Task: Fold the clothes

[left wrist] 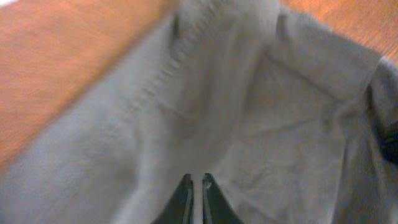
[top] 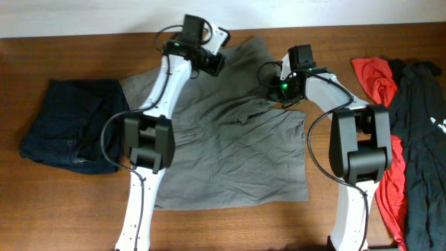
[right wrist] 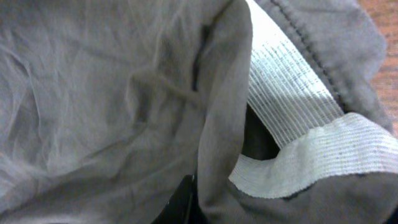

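The clothes, one grey-khaki wrinkled garment, lie spread across the middle of the table. My left gripper is at the garment's far edge, near the middle. In the left wrist view its jaws are shut with a fold of the grey fabric running up from the tips. My right gripper is at the garment's far right edge. In the right wrist view its jaws are shut on a fold of the fabric, which hides one finger. The white inner waistband shows turned out.
A dark navy garment lies crumpled at the left of the table. Red and black garments lie along the right edge. The brown wooden table shows in front and at the far side.
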